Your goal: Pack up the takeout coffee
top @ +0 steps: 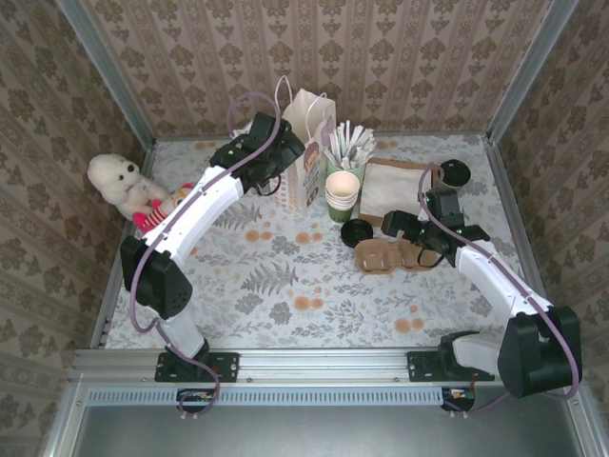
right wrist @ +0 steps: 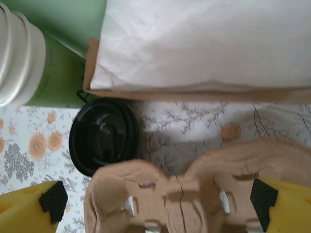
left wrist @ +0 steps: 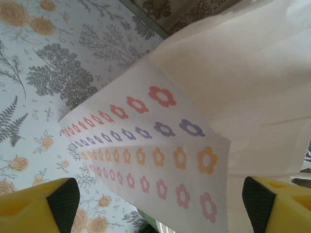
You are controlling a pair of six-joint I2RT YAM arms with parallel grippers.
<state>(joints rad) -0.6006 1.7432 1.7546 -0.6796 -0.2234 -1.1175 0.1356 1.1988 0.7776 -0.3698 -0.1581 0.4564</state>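
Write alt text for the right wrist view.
A tan moulded-pulp cup carrier lies on the floral tablecloth in front of the open right pincer. Beyond it sit a loose black round plastic lid at left, a stack of cream paper cups at top left and creased white paper along the top.

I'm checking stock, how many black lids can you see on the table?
2: the loose lid lies flat beside the cardboard carrier; the far lid sits alone at the back right. Others may be hidden.
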